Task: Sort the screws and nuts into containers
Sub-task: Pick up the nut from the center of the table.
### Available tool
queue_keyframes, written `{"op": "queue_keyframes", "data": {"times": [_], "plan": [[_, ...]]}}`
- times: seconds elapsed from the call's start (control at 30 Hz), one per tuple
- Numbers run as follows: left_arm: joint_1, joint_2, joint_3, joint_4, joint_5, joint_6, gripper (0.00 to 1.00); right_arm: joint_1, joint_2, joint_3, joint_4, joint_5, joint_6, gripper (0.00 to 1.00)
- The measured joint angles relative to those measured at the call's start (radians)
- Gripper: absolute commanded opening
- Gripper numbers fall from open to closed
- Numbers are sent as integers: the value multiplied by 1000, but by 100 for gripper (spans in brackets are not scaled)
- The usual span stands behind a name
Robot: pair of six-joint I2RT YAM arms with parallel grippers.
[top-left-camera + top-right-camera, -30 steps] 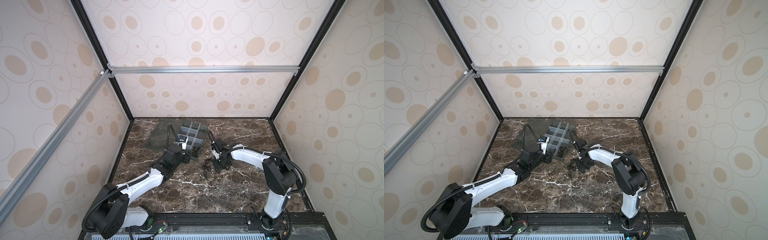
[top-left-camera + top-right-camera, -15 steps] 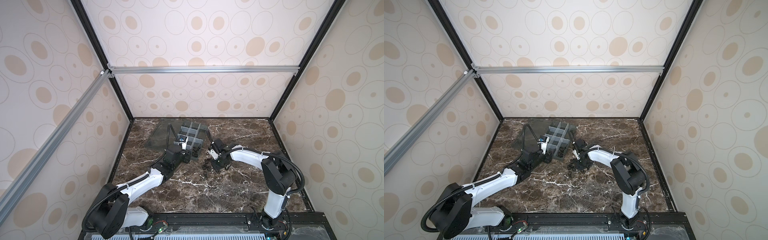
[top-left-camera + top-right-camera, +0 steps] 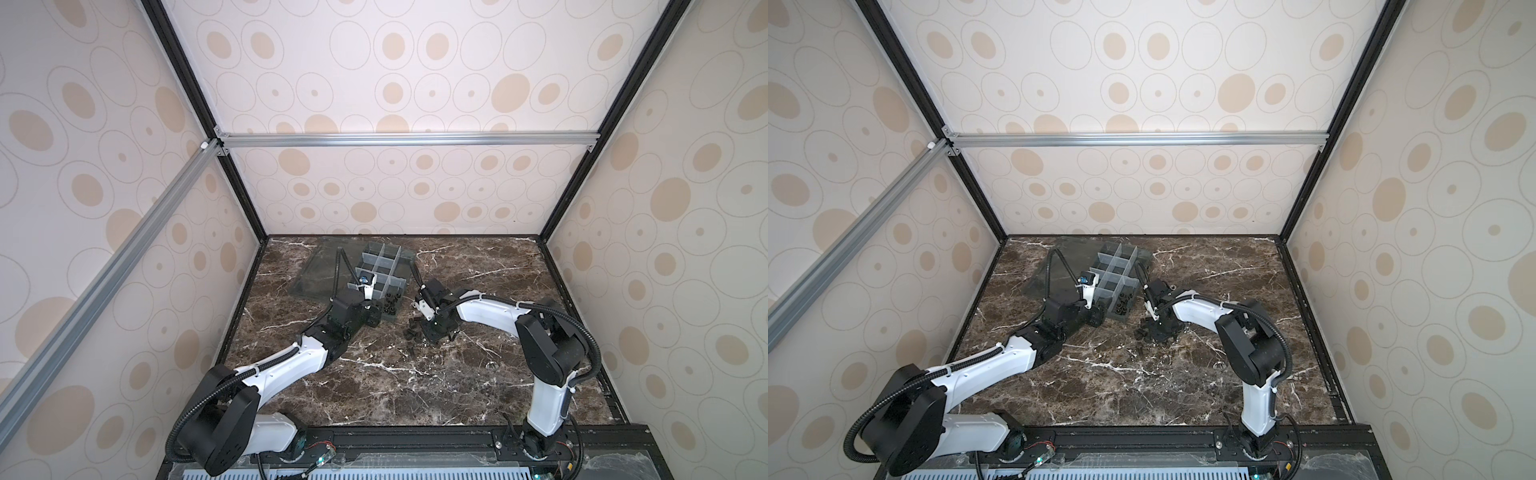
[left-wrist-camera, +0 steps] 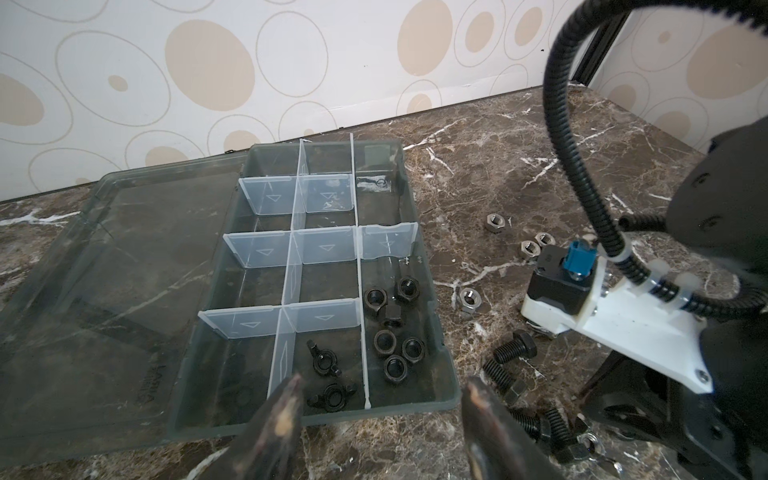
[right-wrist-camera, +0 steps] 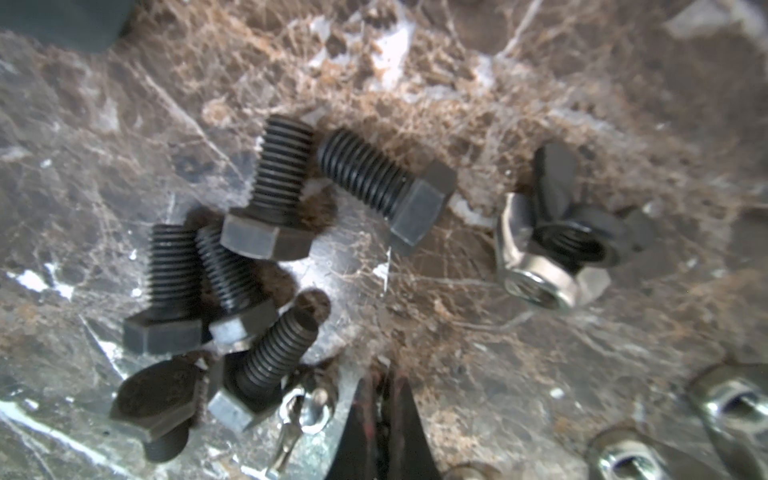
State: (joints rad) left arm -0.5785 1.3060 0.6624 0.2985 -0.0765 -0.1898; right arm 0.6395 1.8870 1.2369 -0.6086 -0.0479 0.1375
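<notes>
Overhead, containers: in both top views the containers (image 3: 386, 266) (image 3: 1121, 266) sit far-centre on the marble table (image 3: 374, 395), long axis running away from the arms at a slight slant, with the lid (image 3: 320, 270) open flat on their left.
Overhead, left gripper: the left gripper (image 3: 376, 321) (image 3: 1096, 318) is at the box's near end (jaws too small to read here).
Overhead, right gripper: the right gripper (image 3: 432, 332) (image 3: 1158, 330) points down among loose screws (image 3: 411, 332) just right of the box.
Left wrist, left gripper: fingers (image 4: 282, 411) are spread wide over the near rim, with nothing between them.
Left wrist, nuts: black nuts (image 4: 392, 328) fill the near corner cell, mostly flat with holes upward. Two wing nuts (image 4: 326, 374) lie in the neighbouring cell, and silver nuts (image 4: 469, 299) lie flat on the marble.
Left wrist, writing: an embossed word on the lid is unreadable. Triangles are moulded on the dividers (image 4: 324, 249).
Right wrist, right gripper: fingertips (image 5: 359, 432) are pressed together, with nothing visible between them.
Right wrist, screws: five hex-headed screws lie on their sides. Two are roughly parallel with heads at the same end, two have thread ends nearly meeting in a V, and one slants beside the pair's heads.
Right wrist, nuts: a tilted silver nut touches a black wing nut, apart from the screws.
</notes>
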Motion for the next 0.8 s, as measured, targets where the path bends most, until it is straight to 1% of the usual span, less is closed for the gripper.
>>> {"op": "queue_keyframes", "data": {"times": [0.1,0.23,0.37,0.47,0.53,0.67,0.8], "plan": [[1,0,0,5,-1,-2,62,0,0,56,-46,12,3,0],[25,-3,0,20,1,-25,62,0,-3,193,-104,12,14,0],[119,-33,-31,46,6,-85,62,8,8,353,-80,-73,35,0],[194,-87,-82,52,6,-130,62,31,101,531,-64,-127,46,0],[222,-129,-113,49,-1,-146,62,53,189,644,-42,-147,54,0],[225,-214,-147,32,4,-154,62,85,357,811,-39,-166,63,1],[224,-270,-155,12,19,-151,62,94,469,903,-66,-172,71,3]]}}
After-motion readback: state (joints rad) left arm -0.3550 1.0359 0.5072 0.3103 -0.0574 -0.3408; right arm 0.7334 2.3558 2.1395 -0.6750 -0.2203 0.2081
